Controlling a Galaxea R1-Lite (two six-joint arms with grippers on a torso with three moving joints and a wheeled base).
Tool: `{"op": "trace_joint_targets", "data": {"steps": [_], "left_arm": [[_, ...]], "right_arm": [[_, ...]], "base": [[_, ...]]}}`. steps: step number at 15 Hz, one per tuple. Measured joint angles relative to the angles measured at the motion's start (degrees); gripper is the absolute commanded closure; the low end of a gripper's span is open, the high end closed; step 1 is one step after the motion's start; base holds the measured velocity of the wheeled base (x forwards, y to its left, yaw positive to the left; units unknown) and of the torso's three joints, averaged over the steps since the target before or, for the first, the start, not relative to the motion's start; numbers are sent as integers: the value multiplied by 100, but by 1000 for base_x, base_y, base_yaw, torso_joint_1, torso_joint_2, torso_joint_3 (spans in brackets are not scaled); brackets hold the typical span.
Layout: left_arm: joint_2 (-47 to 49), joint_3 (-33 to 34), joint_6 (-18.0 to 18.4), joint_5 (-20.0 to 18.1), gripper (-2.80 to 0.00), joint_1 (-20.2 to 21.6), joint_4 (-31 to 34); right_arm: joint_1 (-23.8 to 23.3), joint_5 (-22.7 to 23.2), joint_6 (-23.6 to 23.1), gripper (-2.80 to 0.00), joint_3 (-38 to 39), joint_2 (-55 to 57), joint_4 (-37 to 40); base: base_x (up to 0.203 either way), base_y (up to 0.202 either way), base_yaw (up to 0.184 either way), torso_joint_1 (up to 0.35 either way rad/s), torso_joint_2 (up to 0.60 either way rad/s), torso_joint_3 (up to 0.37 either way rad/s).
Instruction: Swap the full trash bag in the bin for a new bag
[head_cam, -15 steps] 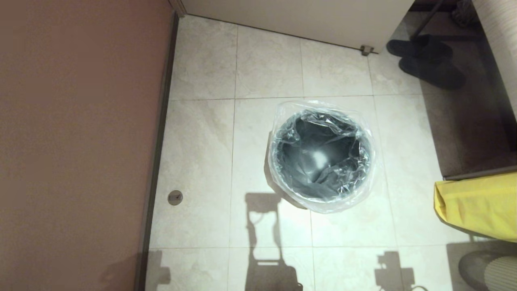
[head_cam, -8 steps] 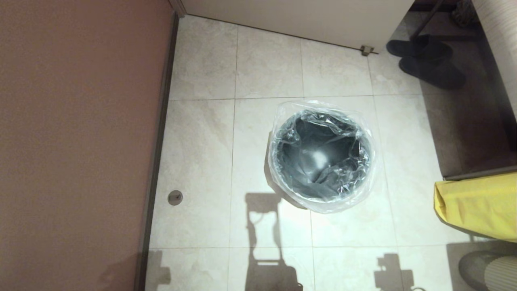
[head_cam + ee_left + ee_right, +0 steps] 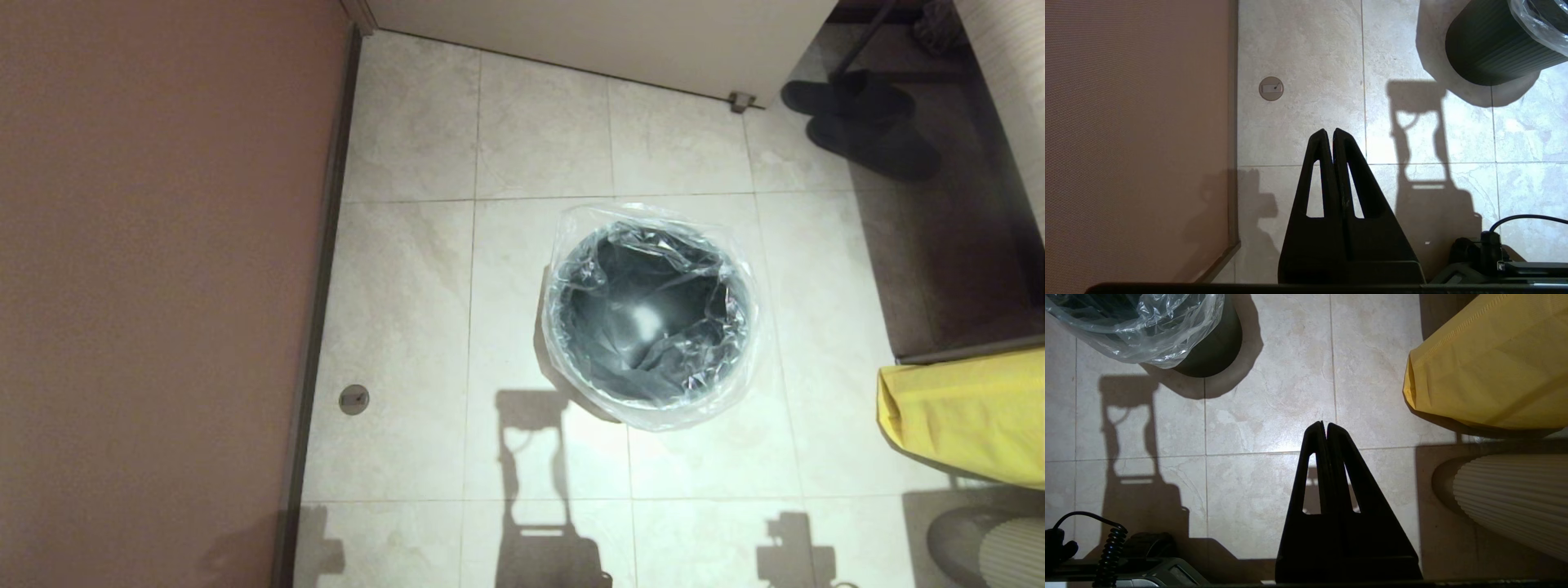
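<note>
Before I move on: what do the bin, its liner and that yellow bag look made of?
The bin: likely matte dark plastic, finely ribbed wall; bottom gleams, maybe metal. The new bag: thin clear plastic film, glossy and crinkled, folded over the rim. The yellow bag: opaque, with a woven-looking texture, perhaps nonwoven fabric.

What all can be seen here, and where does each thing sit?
bin: one, dark grey, round, on the tiled floor mid-scene.
new bag: one, clear and crinkly, lining the bin with its edge folded over the rim.
yellow bag: one, opaque yellow, on the robot's right.
slippers: a pair, dark, far right by the door.
floor disc: one, small, grey, in the tile near the brown wall.
ribbed object: one, pale, beside the yellow bag.
brown wall: one, on the robot's left.
left hand: one, black, fingers together, above the floor, away from the bin.
right hand: one, black, fingers together, above the floor between bin and yellow bag.
</note>
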Motion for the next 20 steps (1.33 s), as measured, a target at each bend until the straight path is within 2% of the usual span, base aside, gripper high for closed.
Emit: {"op": "trace_joint_targets", "data": {"steps": [5,20], "left_arm": [[2,9,-111,-6,0,0,-22],[9,9,-117,-6,0,0,-20]], "right_arm": [[0,-4,0,0,-2,0,-2],[0,-20,41,0,-2,0,-2]], "base": [[0,0,0,0,0,0],[0,0,0,0,0,0]]}}
